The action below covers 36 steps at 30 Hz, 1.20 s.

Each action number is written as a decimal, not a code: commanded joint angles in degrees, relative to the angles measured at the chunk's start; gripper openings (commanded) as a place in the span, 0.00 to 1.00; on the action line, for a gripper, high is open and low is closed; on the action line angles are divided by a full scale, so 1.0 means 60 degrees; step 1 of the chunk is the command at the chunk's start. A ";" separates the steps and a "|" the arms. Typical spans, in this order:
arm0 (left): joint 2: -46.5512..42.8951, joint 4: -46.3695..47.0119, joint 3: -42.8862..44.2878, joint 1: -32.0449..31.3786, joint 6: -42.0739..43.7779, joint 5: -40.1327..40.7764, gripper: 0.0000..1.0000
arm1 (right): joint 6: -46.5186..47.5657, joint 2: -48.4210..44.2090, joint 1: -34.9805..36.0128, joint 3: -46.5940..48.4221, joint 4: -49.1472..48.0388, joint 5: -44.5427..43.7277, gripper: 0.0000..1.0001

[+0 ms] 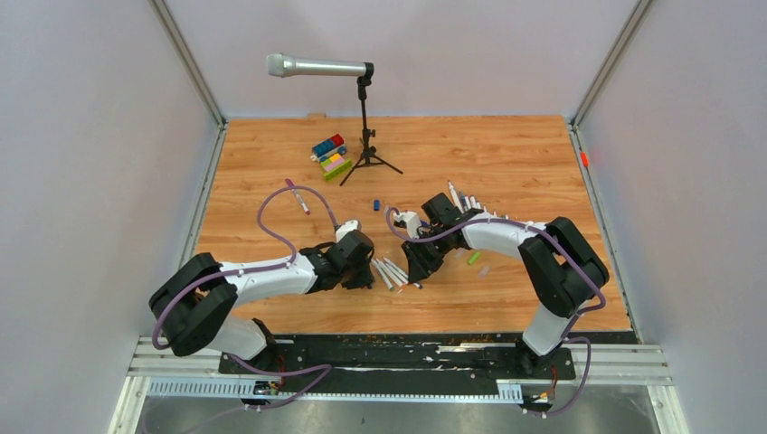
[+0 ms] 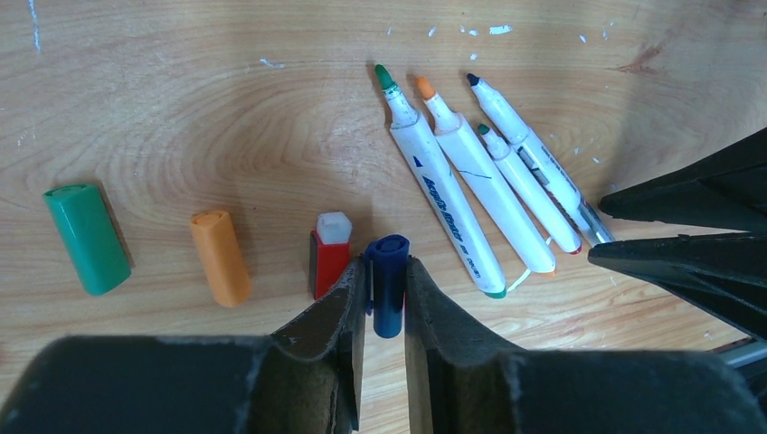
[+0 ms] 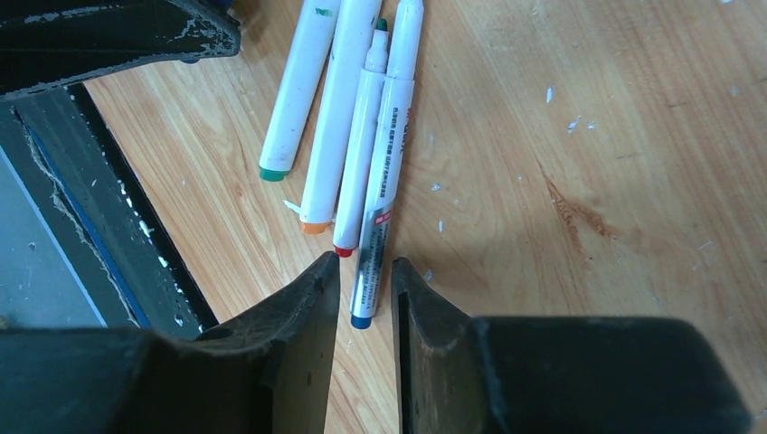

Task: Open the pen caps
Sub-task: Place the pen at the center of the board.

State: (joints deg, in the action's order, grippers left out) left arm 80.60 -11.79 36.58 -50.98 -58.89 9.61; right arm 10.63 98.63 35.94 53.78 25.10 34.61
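My left gripper [image 2: 387, 267] is shut on a dark blue pen cap [image 2: 389, 289] just above the table. Green [image 2: 86, 237], orange [image 2: 220, 258] and red [image 2: 330, 253] caps lie loose to its left. Several uncapped pens [image 2: 470, 176] lie side by side to its right. My right gripper [image 3: 364, 267] is open by a narrow gap, its jaws either side of the blue end of one pen [image 3: 384, 181] that lies on the table with the others. In the top view the two grippers, left [image 1: 362, 271] and right [image 1: 418, 271], face each other across these pens [image 1: 391, 271].
A bunch of further pens [image 1: 466, 203] lies behind the right arm. One pen [image 1: 297, 195] lies alone at the left. A blue cap [image 1: 375, 204] and a green cap [image 1: 473, 258] lie loose. A microphone on a stand [image 1: 364, 117] and toy blocks [image 1: 331, 155] stand at the back.
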 commanded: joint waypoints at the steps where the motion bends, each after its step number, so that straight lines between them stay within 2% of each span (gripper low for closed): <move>1: -0.0279 -0.0166 0.0298 -0.0058 -0.0139 0.0280 0.26 | 0.0116 -0.0072 0.0059 0.0381 0.0123 0.0244 0.29; 6: -0.0507 -0.0254 0.0323 -0.0058 -0.0160 0.0292 0.30 | 0.0187 -0.0120 0.0065 0.0410 0.0188 0.0347 0.31; 18: -0.1224 -0.0644 0.0431 -0.0058 0.0058 0.0645 0.32 | 0.0661 -0.0374 0.0059 0.0552 0.0496 0.0460 0.35; 21: -0.1820 -0.0931 0.0444 -0.0058 0.0389 0.1229 0.41 | 0.0975 -0.0486 0.0047 0.0664 0.0767 0.0424 0.38; 25: -0.2804 -0.1075 0.0335 0.0145 0.1393 0.1999 0.58 | 0.1618 -0.0702 0.0023 0.0825 0.1188 0.0518 0.43; 28: -0.3662 -0.0725 -0.0020 0.0794 0.2092 0.2177 0.72 | 0.2373 -0.0863 -0.0036 0.0947 0.1618 0.0749 0.45; 31: -0.4486 -0.0042 -0.0544 0.1885 0.2604 0.1655 0.84 | 0.3026 -0.0997 -0.0181 0.1107 0.2108 0.1116 0.46; 36: -0.4956 0.1034 -0.1094 0.4323 0.2868 -0.0033 0.91 | 0.3659 -0.1355 -0.0681 0.1170 0.2552 0.1801 0.47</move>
State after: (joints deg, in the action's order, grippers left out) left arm 51.51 -11.73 31.68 -33.30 -45.39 15.70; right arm 26.59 93.84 34.26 58.57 37.01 40.36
